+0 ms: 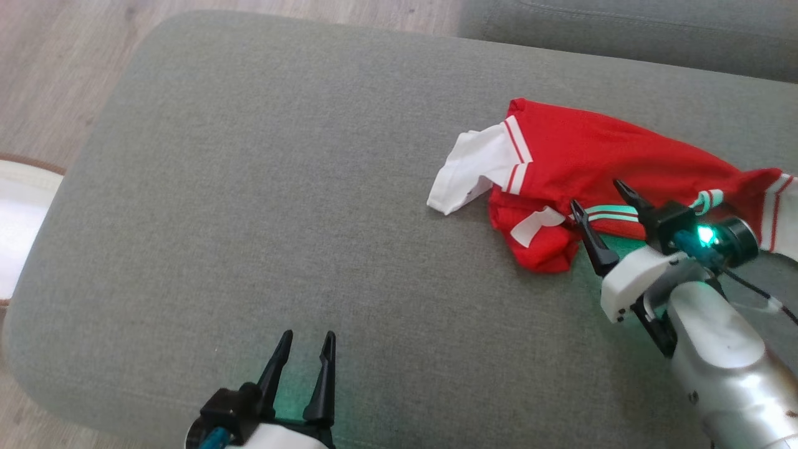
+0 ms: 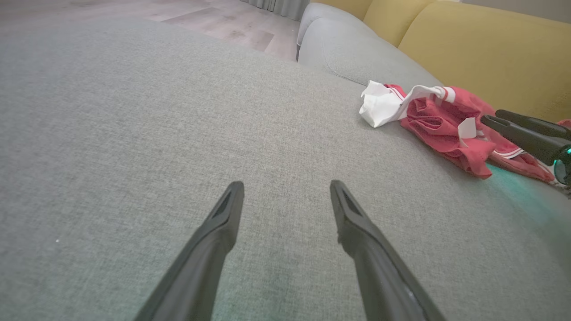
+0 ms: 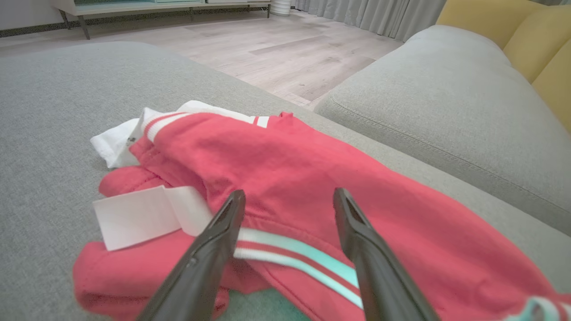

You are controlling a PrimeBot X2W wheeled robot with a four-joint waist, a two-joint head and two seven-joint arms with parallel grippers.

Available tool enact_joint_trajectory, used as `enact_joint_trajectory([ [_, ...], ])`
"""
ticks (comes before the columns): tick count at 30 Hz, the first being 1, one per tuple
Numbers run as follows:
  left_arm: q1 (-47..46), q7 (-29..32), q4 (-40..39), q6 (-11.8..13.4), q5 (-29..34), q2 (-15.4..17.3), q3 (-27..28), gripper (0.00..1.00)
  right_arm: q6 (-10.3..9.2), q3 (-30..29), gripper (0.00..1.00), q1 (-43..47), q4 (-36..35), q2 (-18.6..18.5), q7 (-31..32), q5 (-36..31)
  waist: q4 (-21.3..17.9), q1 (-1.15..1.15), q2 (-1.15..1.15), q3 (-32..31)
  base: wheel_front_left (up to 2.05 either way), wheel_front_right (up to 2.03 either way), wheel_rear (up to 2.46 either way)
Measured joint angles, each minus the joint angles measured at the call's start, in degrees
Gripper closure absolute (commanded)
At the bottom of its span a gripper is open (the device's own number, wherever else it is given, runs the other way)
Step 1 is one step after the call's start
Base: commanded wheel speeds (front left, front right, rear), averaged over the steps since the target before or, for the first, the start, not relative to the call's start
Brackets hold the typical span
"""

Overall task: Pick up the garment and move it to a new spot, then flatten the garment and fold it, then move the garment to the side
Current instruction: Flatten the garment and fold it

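Both end effectors gape wide, empty. Garment (image 1: pixel 580 156) lies crumpled just beneath right end effector (image 1: pixel 595 193) tips, well right of left end effector (image 1: pixel 308 334). Prob. soft, light, floppy; you'd pinch hem edge.

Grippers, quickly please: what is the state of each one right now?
Left gripper: open, holding nothing, over the grey cushion.
Right gripper: open, holding nothing, fingers over the red garment.

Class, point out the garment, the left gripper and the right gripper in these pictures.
garment (image 1: pixel 580 156), head view, red body panel.
left gripper (image 2: pixel 287 183), left wrist view, midway between its fingertips.
right gripper (image 3: pixel 289 191), right wrist view, midway between its fingertips.
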Motion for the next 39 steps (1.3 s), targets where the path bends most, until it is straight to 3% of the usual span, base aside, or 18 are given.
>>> enact_joint_trajectory([
  [20, -0.7, 0.0, -0.9, 0.1, -0.4, 0.0, -1.2, 0.00, 0.01, 5.8, 0.00, -1.2, 0.2, -0.2, 0.0, 0.7, 0.8, 0.00, 0.00, 1.7, 0.00, 0.00, 0.00],
  [21, -0.9, 0.0, -1.0, 0.1, -0.4, 0.0, -1.3, 0.00, 0.01, 5.3, 0.05, -1.2, 0.3, -0.2, 0.0, 0.3, 0.8, 0.00, 0.00, 1.8, 0.00, 0.00, 0.00],
  [22, -1.1, 0.0, -1.1, 0.1, -0.4, 0.0, -1.3, 0.00, 0.01, 4.8, 0.24, -1.2, 0.3, -0.2, 0.0, 0.0, 0.8, 0.00, 0.00, 2.0, 0.00, 0.00, 0.00],
  [24, -1.3, 0.0, -1.2, 0.2, -0.4, 0.0, -1.3, 0.00, 0.01, 4.0, 0.99, -1.6, 0.0, -0.1, 0.0, -0.1, 1.0, 0.00, 0.00, 2.3, 0.00, 0.00, 0.00],
  [32, -1.6, 0.0, -1.4, 0.5, -0.4, 0.0, -1.5, 0.00, 0.01, 1.5, 1.00, -8.2, -1.4, -1.5, 0.0, -1.0, 1.8, 0.00, 0.00, 3.8, 0.00, 0.00, 0.00],
  [36, -2.9, 0.0, -1.6, 0.4, -0.4, 0.0, -2.0, 0.00, 0.01, -0.7, 1.00, -16.4, 0.9, -3.6, 0.3, -1.3, 2.7, 0.01, 0.00, 4.8, 0.00, 0.00, 0.00],
  [39, -4.2, 0.0, -1.6, 0.4, -0.4, 0.0, -3.4, 0.00, 0.01, -5.5, 1.00, -24.6, 5.1, -5.8, 2.1, -3.1, 3.8, 0.00, 0.00, 5.7, 0.00, 0.00, 0.00],
])
